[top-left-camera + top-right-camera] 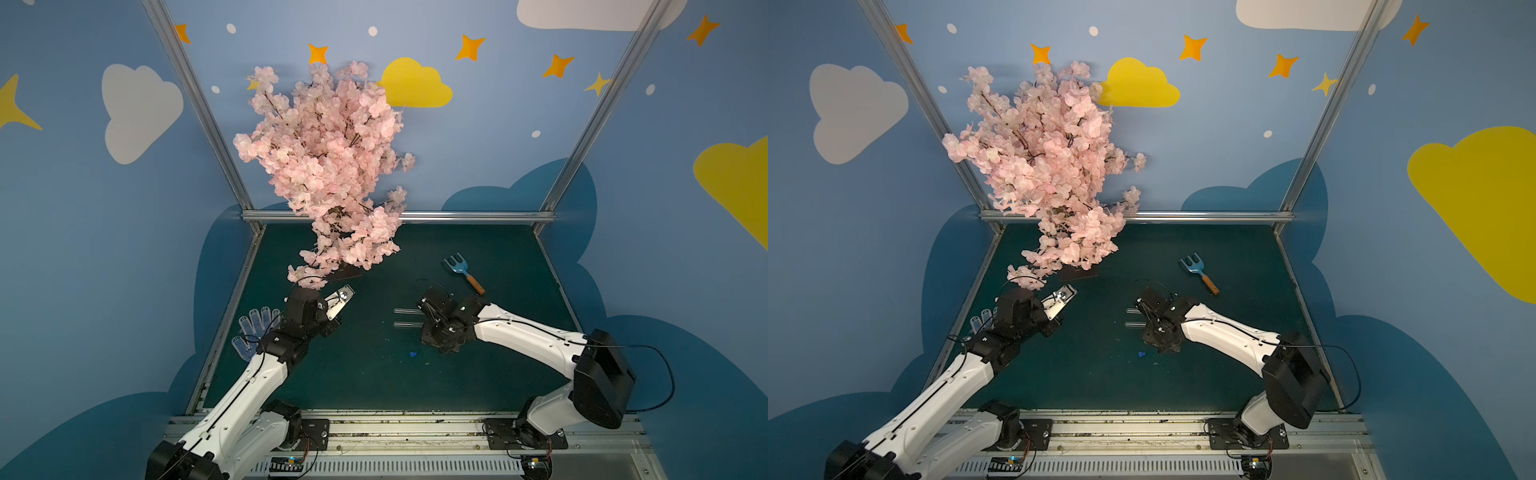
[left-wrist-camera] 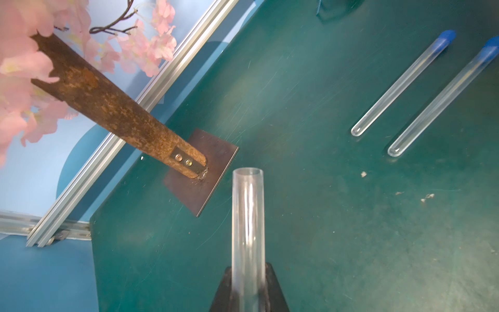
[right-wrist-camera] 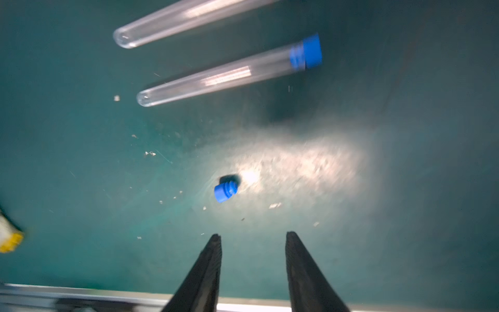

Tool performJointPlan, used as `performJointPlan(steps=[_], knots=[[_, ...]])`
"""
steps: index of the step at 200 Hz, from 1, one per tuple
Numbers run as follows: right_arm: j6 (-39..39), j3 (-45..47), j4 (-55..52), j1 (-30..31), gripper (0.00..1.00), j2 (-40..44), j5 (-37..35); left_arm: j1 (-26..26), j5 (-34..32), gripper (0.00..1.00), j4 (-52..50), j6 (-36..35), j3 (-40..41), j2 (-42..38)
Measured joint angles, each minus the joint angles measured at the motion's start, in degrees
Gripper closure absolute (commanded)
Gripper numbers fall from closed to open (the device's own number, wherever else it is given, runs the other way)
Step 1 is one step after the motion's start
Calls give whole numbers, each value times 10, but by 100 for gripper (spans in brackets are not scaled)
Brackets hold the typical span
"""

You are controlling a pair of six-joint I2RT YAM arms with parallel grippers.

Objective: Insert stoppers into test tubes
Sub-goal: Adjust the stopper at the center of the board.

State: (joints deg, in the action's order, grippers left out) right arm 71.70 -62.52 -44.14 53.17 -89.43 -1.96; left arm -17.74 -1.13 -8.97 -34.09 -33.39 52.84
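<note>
While the left tool [image 2: 248, 267] pinches a clear uncapped tube [image 2: 248, 210], the right tool [image 3: 253, 235] gapes near a ribbed blue stopper [image 3: 225, 191].

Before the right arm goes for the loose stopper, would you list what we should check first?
1. Left gripper shut on the held test tube: ok.
2. Held tube's mouth open, nothing in it: ok.
3. Right gripper open and empty: ok.
4. Loose stopper lying free on the mat, apart from the tubes: ok.
5. Stopper between the right fingers: not ok; it lies ahead of the tips, toward one side.
6. Both lying test tubes stoppered: ok; how deep the stoppers sit: cannot tell.
</note>
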Motion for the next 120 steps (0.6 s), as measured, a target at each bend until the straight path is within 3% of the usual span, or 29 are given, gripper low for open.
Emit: performJointPlan(steps=[57,120], knots=[[227,-27,43,16,56,-90,25,-21,16,98,5,0,2,-17],[327,-73,49,14,57,-146,41,-42,16,98,5,-2,3,-23]])
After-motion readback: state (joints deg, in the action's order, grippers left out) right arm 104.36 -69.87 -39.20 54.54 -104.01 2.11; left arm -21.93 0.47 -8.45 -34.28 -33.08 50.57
